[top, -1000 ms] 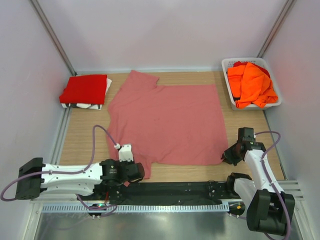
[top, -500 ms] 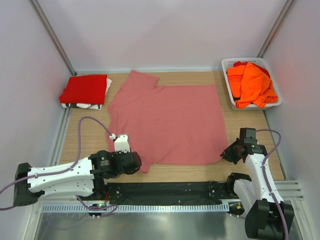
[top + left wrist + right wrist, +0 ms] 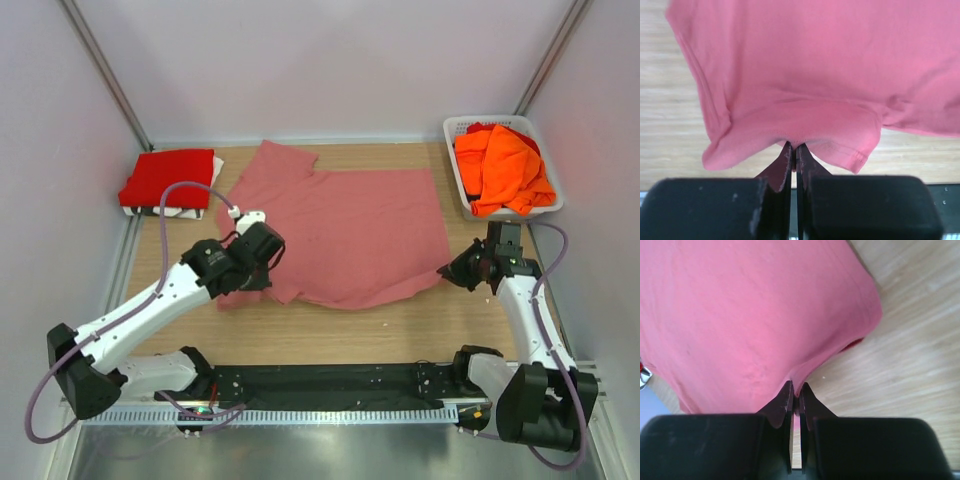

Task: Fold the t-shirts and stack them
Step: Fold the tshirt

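Observation:
The dusty rose-pink t-shirt [image 3: 350, 225] lies spread on the wooden table, its near hem lifted and carried toward the back. My left gripper [image 3: 268, 262] is shut on the shirt's near left hem [image 3: 795, 135] and holds it above the cloth. My right gripper [image 3: 448, 270] is shut on the near right hem corner [image 3: 805, 367]. A folded bright red t-shirt [image 3: 168, 178] lies on a white one at the back left. Bright orange t-shirts [image 3: 502, 168] fill the basket.
The white lattice basket [image 3: 455, 130] stands at the back right by the wall. The folded stack sits against the left wall. Bare wood [image 3: 380, 335] shows in front of the pink shirt. The black base rail [image 3: 330, 380] runs along the near edge.
Both grippers have lifted the pink shirt's near hem and carried it toward the back; the left moved furthest. The near part of the shirt now folds over itself.

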Motion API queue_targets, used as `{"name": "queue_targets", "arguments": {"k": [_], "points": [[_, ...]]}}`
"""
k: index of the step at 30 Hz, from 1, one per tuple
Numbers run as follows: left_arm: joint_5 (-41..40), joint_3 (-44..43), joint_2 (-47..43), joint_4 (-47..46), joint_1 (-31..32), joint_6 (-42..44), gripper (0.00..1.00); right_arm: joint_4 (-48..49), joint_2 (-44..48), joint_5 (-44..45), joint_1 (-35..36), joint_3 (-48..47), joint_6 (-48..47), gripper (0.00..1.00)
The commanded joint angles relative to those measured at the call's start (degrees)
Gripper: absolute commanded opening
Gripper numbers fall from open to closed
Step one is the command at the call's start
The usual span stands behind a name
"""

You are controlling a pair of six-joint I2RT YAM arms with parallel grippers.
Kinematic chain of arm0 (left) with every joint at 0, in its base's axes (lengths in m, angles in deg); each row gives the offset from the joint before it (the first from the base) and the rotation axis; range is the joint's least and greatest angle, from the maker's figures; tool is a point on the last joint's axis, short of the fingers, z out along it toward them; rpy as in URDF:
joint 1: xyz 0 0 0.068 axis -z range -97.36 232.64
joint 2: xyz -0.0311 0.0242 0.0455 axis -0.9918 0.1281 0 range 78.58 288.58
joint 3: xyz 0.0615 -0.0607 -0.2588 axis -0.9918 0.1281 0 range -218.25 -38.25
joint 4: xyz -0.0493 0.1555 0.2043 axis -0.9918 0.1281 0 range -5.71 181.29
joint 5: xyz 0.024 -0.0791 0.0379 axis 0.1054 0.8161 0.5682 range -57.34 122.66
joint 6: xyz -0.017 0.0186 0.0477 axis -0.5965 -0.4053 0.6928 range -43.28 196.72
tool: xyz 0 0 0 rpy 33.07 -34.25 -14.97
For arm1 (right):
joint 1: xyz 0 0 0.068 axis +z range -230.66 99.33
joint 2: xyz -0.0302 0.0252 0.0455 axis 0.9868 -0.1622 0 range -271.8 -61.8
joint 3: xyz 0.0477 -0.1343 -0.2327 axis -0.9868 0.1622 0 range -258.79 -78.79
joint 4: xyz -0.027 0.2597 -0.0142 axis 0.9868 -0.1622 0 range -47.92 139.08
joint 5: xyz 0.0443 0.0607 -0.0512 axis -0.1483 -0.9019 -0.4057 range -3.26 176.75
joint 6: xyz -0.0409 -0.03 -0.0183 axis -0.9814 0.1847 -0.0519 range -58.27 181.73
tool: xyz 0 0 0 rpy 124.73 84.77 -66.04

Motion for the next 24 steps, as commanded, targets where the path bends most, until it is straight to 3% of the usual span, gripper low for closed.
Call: {"name": "queue_targets", "arguments": {"k": [1, 9, 24], "points": [[5.97, -5.0, 3.87, -0.55, -7.54, 13.13, 0.0, 4.74, -3.97, -2.44, -0.22, -4.92, -1.33, 0.01], [10.73, -14.75, 14.34, -3.1, -17.48, 23.97, 0.0, 8.61, -14.34, -3.4, -0.22, -12.93, -0.54, 0.01], [10.12, -33.38, 34.81, -1.26, -24.09, 33.29, 0.0, 12.3, -24.01, -1.82, -0.13, -15.75, 0.25, 0.01]]}}
